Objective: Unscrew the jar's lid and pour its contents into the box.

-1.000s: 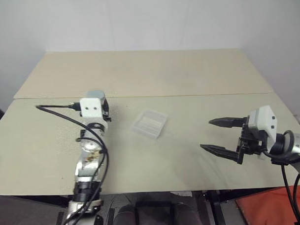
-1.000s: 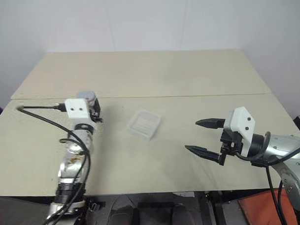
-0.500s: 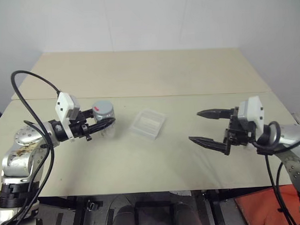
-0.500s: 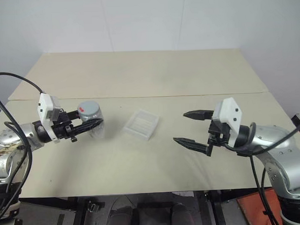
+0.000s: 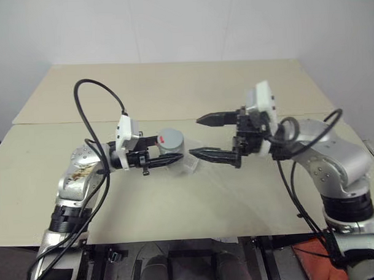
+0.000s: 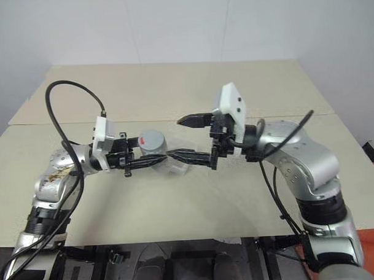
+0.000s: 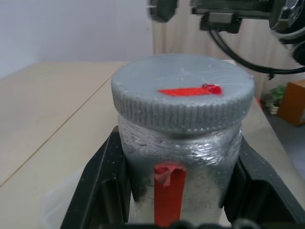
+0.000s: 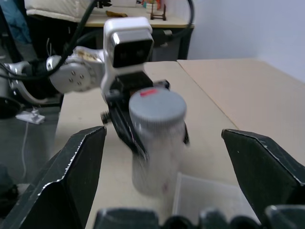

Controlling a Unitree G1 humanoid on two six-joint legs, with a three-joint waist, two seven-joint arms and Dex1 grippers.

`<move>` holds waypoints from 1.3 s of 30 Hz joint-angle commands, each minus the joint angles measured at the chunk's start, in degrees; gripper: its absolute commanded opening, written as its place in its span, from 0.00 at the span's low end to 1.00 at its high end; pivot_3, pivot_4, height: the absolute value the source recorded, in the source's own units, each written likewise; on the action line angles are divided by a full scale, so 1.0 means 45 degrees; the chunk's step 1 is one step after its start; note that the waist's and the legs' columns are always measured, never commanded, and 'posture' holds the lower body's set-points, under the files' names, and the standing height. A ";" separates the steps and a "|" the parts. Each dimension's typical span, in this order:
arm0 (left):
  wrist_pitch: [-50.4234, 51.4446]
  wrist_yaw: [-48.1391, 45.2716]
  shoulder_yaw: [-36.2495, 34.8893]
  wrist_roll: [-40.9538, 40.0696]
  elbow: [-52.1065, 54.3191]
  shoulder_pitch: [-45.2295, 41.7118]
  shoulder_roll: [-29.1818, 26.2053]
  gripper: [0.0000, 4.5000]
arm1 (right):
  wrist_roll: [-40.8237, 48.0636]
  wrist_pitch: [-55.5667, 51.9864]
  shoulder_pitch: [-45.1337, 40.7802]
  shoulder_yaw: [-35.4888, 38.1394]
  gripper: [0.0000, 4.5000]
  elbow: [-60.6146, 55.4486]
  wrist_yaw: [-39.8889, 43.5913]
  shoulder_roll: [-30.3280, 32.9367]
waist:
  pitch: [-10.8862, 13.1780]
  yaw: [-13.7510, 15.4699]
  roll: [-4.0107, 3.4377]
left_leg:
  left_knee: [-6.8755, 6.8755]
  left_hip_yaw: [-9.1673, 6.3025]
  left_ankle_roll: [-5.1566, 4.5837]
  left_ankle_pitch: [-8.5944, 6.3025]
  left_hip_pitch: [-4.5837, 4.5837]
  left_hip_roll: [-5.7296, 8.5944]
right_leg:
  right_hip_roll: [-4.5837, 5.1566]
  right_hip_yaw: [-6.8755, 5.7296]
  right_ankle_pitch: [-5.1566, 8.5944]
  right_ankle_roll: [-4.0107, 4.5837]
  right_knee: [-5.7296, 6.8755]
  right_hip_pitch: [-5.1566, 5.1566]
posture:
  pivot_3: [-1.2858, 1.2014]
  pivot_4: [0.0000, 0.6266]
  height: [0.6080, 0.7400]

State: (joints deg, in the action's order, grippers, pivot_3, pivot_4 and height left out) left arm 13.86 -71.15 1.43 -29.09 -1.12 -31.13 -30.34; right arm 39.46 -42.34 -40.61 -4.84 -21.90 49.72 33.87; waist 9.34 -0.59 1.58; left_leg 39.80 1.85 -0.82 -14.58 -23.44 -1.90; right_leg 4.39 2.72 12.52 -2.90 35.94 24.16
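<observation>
The left end effector (image 5: pixel 166 158) pinches the upright jar (image 5: pixel 170 154) over the table's middle — its lid (image 5: pixel 170 138) faces up, level with the spread right end effector (image 5: pixel 205 137) just beside it.

The jar (image 5: pixel 170 142) and box (image 5: pixel 189 165) crowd mid-tabletop (image 5: pixel 173 85); its far edge and both near corners lie open.

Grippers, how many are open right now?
1. The right gripper is open, level with the lid. The left gripper is shut on the jar.
</observation>
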 commanded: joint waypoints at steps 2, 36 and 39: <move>-0.0525 -0.0205 0.0227 0.0134 -0.0096 -0.0375 0.0347 0.45 | -0.0324 -0.0423 -0.0734 -0.0465 1.00 0.0114 -0.0407 -0.0348 | 0.0000 -0.0016 -0.0001 | 0.0000 -0.0001 0.0000 0.0000 -0.0001 -0.0001 | 0.0000 -0.0001 0.0000 0.0000 0.0003 0.0003 | 0.52 0.24 1.00; -0.0162 -0.3381 0.1282 -0.0532 -0.0019 -0.1593 0.0361 0.45 | -0.0966 0.4342 -0.2771 -0.1757 0.62 0.5475 0.9246 -0.1558 | 0.0008 -0.0038 -0.0013 | 0.0001 -0.0005 0.0000 0.0000 -0.0003 -0.0004 | -0.0007 -0.0012 0.0000 -0.0002 0.0001 0.0000 | 0.52 0.24 1.00; 0.0113 -0.4008 0.1467 -0.0841 0.0284 -0.1598 0.0255 0.45 | -0.1023 0.5591 -0.3418 -0.2710 0.62 0.6814 0.9506 -0.1627 | 0.0010 -0.0094 -0.0015 | 0.0001 -0.0005 -0.0001 0.0000 -0.0002 -0.0007 | -0.0008 -0.0011 0.0000 -0.0002 0.0005 0.0005 | 0.52 0.24 1.00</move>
State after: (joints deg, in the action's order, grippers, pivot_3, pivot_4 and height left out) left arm 13.33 -87.44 7.65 -30.83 -1.80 -37.52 -29.22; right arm 34.43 -22.16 -53.64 -15.01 7.47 89.27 27.52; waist 9.39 -1.02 1.51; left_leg 39.81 1.83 -0.82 -14.57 -23.45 -1.94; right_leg 4.35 2.67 12.52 -2.91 35.99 24.21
